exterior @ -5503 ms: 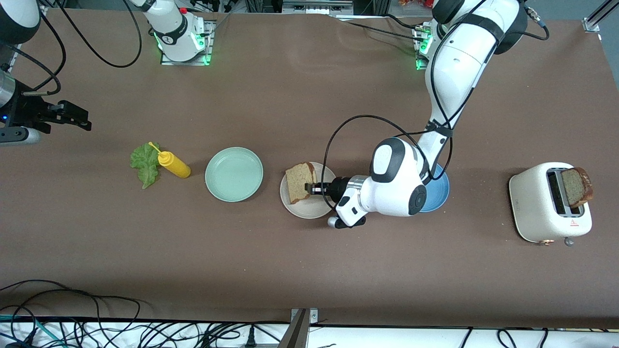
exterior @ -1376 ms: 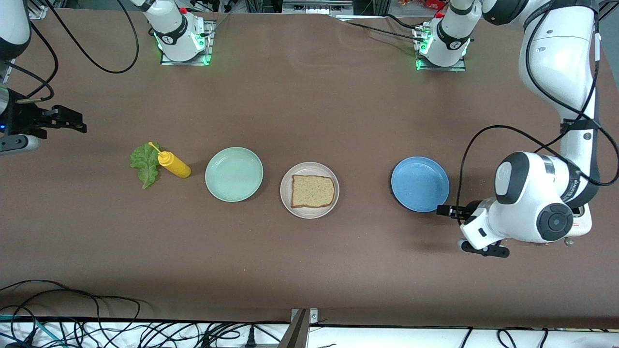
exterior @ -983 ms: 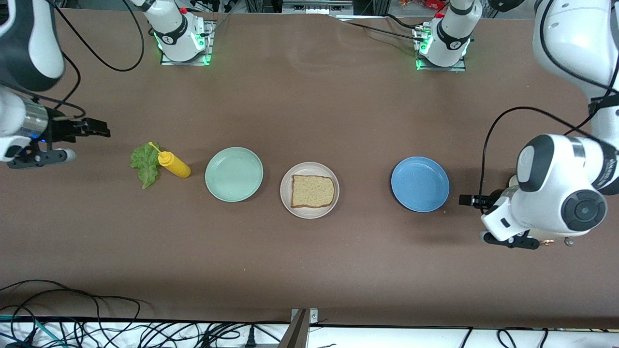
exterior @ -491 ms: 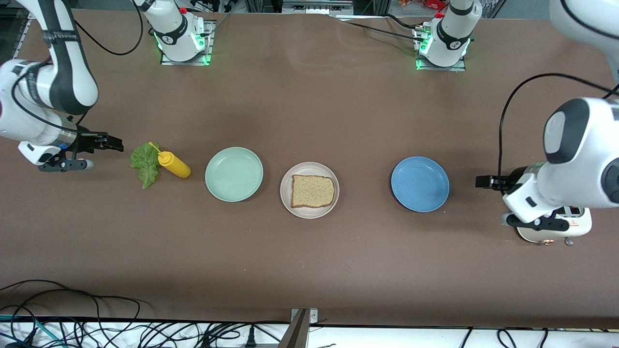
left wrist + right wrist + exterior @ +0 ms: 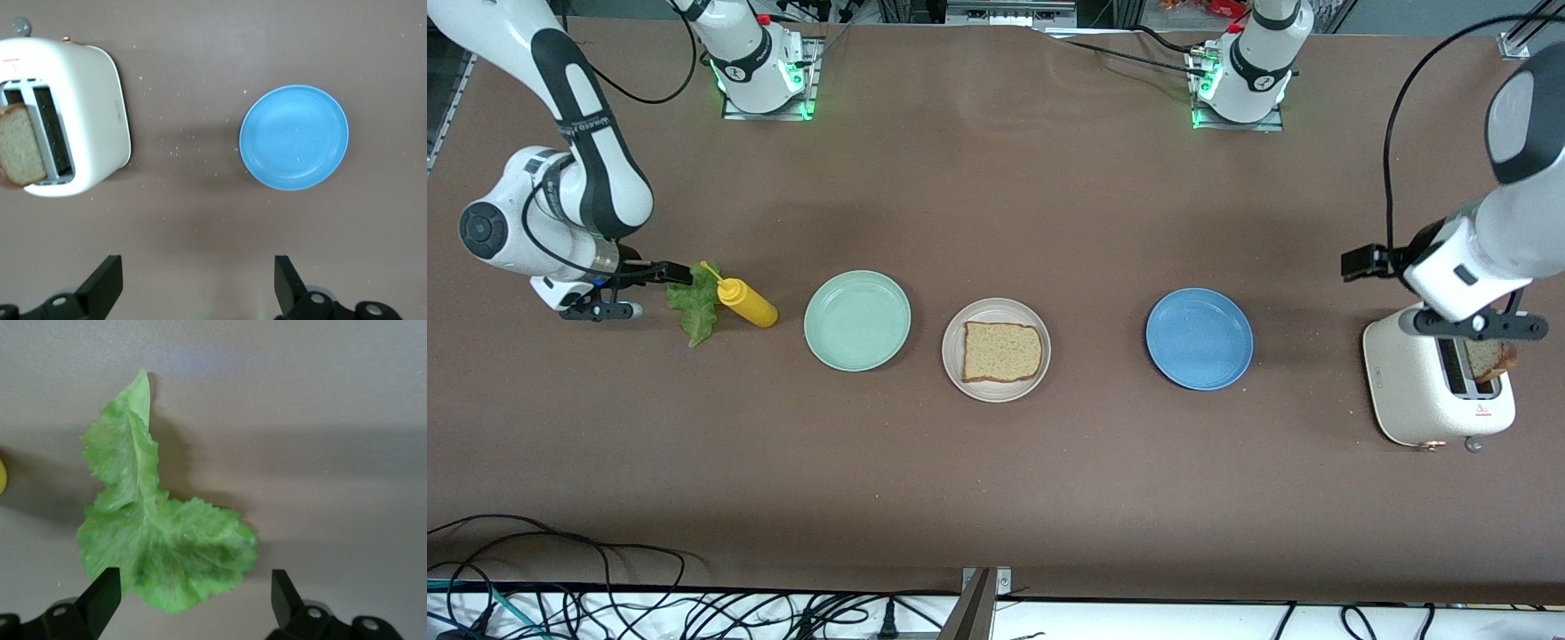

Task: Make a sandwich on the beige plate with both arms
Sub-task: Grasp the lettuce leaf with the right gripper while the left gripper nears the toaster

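Observation:
One bread slice (image 5: pixel 1002 352) lies flat on the beige plate (image 5: pixel 951 348) at mid-table. A second bread slice (image 5: pixel 1489 358) (image 5: pixel 20 143) stands in the white toaster (image 5: pixel 1423 391) (image 5: pixel 80 127) at the left arm's end. The green lettuce leaf (image 5: pixel 696 307) (image 5: pixel 157 533) lies on the table at the right arm's end. My right gripper (image 5: pixel 674 273) (image 5: pixel 193 600) is open low over the leaf's edge, with the leaf's ruffled end between its fingers (image 5: pixel 103 597). My left gripper (image 5: pixel 1358 265) (image 5: pixel 195 290) hangs open and empty over bare table between the toaster and the blue plate.
A yellow squeeze bottle (image 5: pixel 747 302) lies right beside the lettuce, toward the table's middle. A mint green plate (image 5: pixel 857 320) sits between the bottle and the beige plate. The blue plate (image 5: pixel 1199 338) (image 5: pixel 294 137) sits between the beige plate and the toaster. Cables run along the table's near edge.
My right gripper has travelled across to the lettuce and come down over its edge. My left arm has risen and moved across from the beige plate toward the toaster. My left gripper has opened, and the right one stayed open.

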Controlling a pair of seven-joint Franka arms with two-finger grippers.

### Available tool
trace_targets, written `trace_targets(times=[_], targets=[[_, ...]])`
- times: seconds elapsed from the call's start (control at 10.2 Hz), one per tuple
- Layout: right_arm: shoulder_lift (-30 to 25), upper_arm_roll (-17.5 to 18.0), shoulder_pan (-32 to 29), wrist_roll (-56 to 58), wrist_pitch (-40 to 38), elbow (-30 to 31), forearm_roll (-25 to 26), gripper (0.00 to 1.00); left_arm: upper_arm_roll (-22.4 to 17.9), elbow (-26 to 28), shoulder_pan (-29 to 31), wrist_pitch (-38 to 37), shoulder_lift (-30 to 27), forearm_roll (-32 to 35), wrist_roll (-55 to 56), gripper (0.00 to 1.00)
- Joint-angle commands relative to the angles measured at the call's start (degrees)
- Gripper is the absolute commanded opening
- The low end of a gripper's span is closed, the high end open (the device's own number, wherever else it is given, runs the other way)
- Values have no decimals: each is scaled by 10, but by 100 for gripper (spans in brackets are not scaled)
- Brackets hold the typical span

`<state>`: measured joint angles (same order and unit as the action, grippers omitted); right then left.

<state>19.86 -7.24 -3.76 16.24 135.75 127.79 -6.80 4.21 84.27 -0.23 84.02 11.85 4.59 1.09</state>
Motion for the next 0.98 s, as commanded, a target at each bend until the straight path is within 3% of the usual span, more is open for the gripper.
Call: trace_targets(times=[0.0, 0.1, 0.2, 0.29, 0.49, 0.59, 0.88], targets=[[28, 6, -5, 15, 24, -14, -17, 100, -3, 63, -8, 10, -65, 18, 4, 100], [34, 6, -3, 15, 35, -15, -17, 99, -3, 66, -9, 9, -75, 18, 6, 100], [41, 7, -3, 15, 45, -16, -17, 84, -3, 66, -9, 9, -83, 18, 6, 100], [42, 15, -4, 14, 49, -16, -17, 51, -3, 65, -10, 8, -89, 15, 6, 100], [46, 18, -4, 16, 43, -31, -17, 8, -3, 58, -19, 4, -96, 13, 8, 100], [46, 18, -2, 16, 42, -34, -17, 0, -7, 55, -21, 4, -98, 12, 8, 100], [41, 18, -1, 20, -11, -71, -16, 0, -9, 45, -21, -24, -98, 9, 7, 100]])
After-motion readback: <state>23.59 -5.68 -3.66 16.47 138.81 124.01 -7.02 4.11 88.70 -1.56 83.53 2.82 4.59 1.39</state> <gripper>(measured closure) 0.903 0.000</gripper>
